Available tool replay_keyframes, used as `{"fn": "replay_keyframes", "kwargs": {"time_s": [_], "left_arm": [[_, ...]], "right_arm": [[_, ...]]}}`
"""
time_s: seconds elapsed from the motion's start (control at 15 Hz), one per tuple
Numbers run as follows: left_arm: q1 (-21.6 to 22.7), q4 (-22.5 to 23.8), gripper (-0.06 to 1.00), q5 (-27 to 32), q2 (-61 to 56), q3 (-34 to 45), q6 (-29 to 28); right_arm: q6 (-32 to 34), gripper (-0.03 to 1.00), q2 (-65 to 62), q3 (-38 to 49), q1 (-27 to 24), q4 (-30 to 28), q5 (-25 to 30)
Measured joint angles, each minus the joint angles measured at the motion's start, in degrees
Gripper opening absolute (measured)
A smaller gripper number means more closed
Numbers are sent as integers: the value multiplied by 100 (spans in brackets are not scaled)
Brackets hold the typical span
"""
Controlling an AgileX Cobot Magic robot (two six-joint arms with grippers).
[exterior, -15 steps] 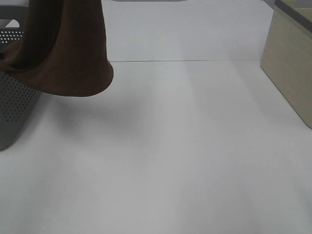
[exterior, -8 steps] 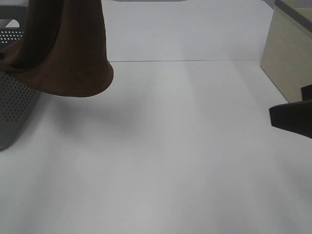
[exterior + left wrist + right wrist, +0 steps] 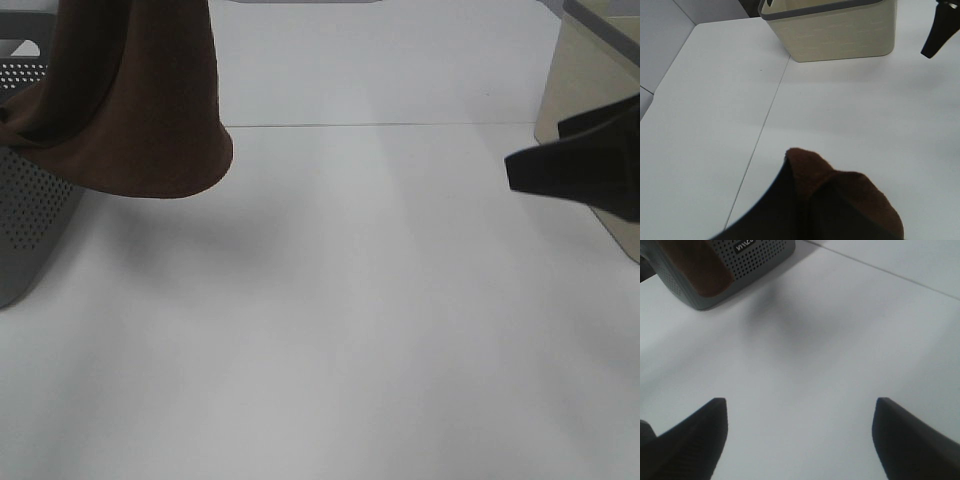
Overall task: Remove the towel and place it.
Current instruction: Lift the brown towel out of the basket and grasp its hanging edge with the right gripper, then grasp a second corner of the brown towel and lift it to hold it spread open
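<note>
The dark brown towel [image 3: 135,100] hangs from above the frame at the back left, its lower fold hanging free in front of the grey basket [image 3: 25,215]. In the left wrist view my left gripper [image 3: 805,200] is shut on a bunched part of the towel [image 3: 840,200], held well above the table. My right gripper [image 3: 560,170] reaches in from the right edge, far from the towel. In the right wrist view its fingers [image 3: 700,432] are spread wide and empty [image 3: 800,435] above the bare table, with the basket [image 3: 740,265] and some towel [image 3: 700,270] ahead.
A beige bin [image 3: 595,130] stands at the back right, just behind the right gripper; it also shows in the left wrist view [image 3: 835,30]. A seam [image 3: 380,125] crosses the white table at the back.
My right gripper has come into view from the right edge and moved left and farther back. The towel and the left gripper have not moved.
</note>
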Motion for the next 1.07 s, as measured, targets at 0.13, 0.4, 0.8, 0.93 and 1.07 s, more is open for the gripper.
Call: {"fn": "replay_keyframes", "kwargs": {"time_s": [0.13, 0.4, 0.8, 0.93, 1.07], "left_arm": [[-138, 6, 0, -74, 0, 0, 132], [-476, 11, 0, -258, 0, 0, 372], [-963, 40, 0, -1232, 0, 0, 550], [-1123, 40, 0, -1352, 0, 0, 699], [-1232, 40, 0, -1553, 0, 0, 802]], "right_arm": [[-264, 77, 498, -544, 0, 40, 338], [-957, 77, 1358, -1134, 0, 361, 917], [-2573, 77, 2005, -1243, 791, 1558, 819], [-2676, 77, 2355, -1409, 1014, 1639, 745], [-2756, 77, 2813, -1828, 1518, 1667, 802]]}}
